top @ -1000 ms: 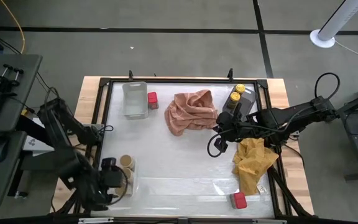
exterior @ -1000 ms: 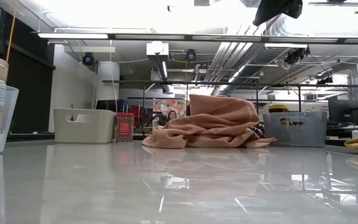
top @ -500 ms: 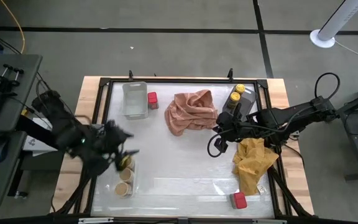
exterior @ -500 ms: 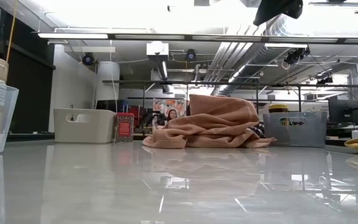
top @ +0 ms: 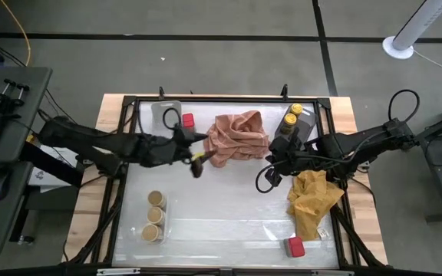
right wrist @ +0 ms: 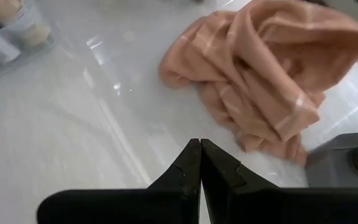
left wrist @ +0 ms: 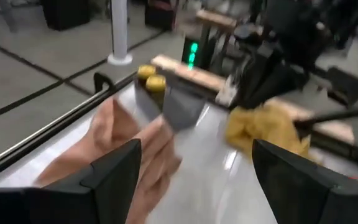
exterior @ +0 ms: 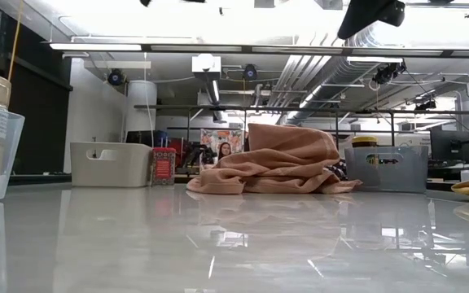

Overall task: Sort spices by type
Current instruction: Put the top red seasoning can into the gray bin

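Closest to you, near the front right corner of the table (top: 206,218), sits one small red box (top: 295,247), just past the tip of the yellow cloth (top: 311,198). On the front left, three tan-lid jars (top: 155,215) stand in a row in a clear tray (top: 163,222). Your right gripper (top: 270,175) hangs over the middle right, beside the yellow cloth, with its fingers pressed together and holding nothing. Your left gripper (top: 200,162) reaches across the middle, just beside the pink cloth (top: 236,136), with its fingers spread wide and nothing between them. At the back left, the other red box (top: 188,122) sits right next to a white bin (top: 163,117). At the back right, two yellow-lid jars (top: 293,113) stand together in a grey tray (top: 305,123), well apart from the red boxes.
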You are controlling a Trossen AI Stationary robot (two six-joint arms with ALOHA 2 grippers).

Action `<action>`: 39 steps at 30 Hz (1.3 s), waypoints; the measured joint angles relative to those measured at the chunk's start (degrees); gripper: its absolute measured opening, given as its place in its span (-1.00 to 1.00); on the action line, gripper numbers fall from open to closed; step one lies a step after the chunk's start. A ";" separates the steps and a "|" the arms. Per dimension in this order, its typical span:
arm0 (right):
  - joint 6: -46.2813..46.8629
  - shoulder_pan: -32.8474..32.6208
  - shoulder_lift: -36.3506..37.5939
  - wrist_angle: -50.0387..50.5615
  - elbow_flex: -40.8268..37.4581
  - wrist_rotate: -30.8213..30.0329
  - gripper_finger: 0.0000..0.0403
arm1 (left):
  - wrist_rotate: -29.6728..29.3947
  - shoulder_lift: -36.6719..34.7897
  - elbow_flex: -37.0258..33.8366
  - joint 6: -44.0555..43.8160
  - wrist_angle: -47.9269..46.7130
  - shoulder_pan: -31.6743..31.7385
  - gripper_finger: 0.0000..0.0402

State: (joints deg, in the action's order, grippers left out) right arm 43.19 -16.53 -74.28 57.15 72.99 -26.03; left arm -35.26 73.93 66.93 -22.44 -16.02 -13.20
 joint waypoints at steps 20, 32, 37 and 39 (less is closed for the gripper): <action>4.38 0.42 -0.02 -2.54 0.02 -9.96 -1.00 | 6.79 1.92 -9.80 -5.45 25.30 4.95 0.45; 4.34 0.42 -0.02 -2.49 0.02 -10.26 -1.00 | 6.68 1.92 -9.80 -4.32 25.30 4.93 0.45; 4.36 0.42 -0.02 -2.51 0.02 -10.39 -1.00 | 6.46 1.92 -9.78 -4.34 25.30 4.93 0.45; 4.62 0.42 -0.02 -2.52 0.02 -10.39 -1.00 | 6.44 1.92 -9.78 -4.32 25.30 4.93 0.45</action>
State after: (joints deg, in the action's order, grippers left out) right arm 47.81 -16.12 -74.30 54.63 73.01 -36.42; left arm -28.82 75.85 57.14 -26.76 9.28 -8.27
